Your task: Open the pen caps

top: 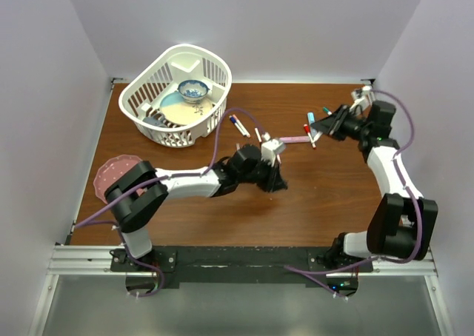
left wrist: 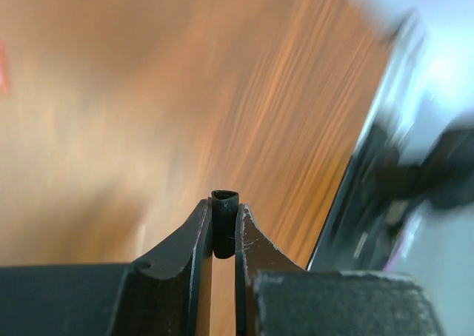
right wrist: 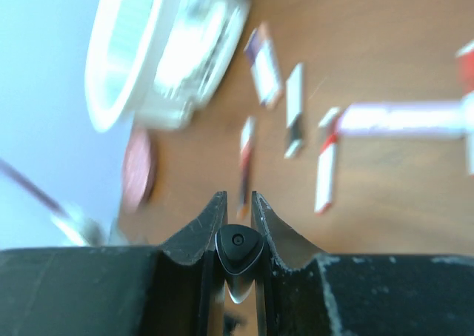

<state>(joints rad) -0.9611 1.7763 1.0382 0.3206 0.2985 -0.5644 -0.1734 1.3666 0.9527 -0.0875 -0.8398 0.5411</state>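
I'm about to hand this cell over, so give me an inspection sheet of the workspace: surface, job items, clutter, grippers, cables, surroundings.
Surface: brown wooden table, no spills seen.
Job's things: pens scattered across the far middle and right; one black cap held off the table.
Clutter: white basket at far left with a bowl inside; pink disc at the left edge.
Grippers: left gripper shut on the black cap; right gripper has its jaws close around a black-ended piece, and whether it grips cannot be told.
Cables: purple cables loop along both arms.
Surroundings: white walls on three sides.
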